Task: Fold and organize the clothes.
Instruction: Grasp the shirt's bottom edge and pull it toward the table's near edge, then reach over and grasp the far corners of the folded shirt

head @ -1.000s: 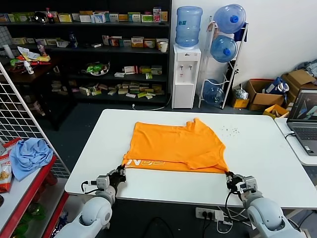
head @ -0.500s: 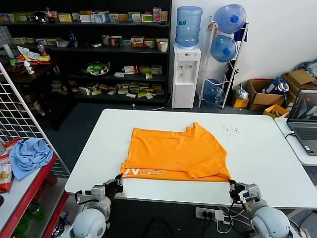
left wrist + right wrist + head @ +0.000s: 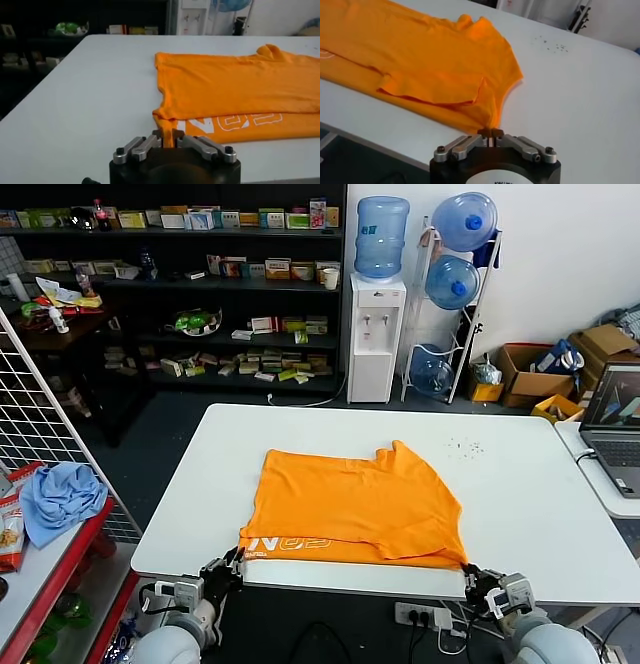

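Observation:
The orange T-shirt (image 3: 355, 504) lies folded on the white table (image 3: 520, 484), with pale lettering along its near strip. It also shows in the left wrist view (image 3: 235, 90) and the right wrist view (image 3: 420, 60). My left gripper (image 3: 232, 562) is at the table's near edge, shut on the shirt's near left corner (image 3: 167, 134). My right gripper (image 3: 474, 576) is at the near edge too, shut on the shirt's near right corner (image 3: 491, 131). Both corners are pulled taut toward me.
A red shelf at the left holds a light blue cloth (image 3: 62, 496) and snack bags. A laptop (image 3: 620, 424) sits on a side table at the right. A water dispenser (image 3: 376, 334) and stocked shelves stand behind the table. Small dark specks (image 3: 462, 448) lie on the tabletop.
Both grippers have drawn back toward the table's near edge, dragging the shirt with them. The shirt's near strip with lettering now lies closer to the edge.

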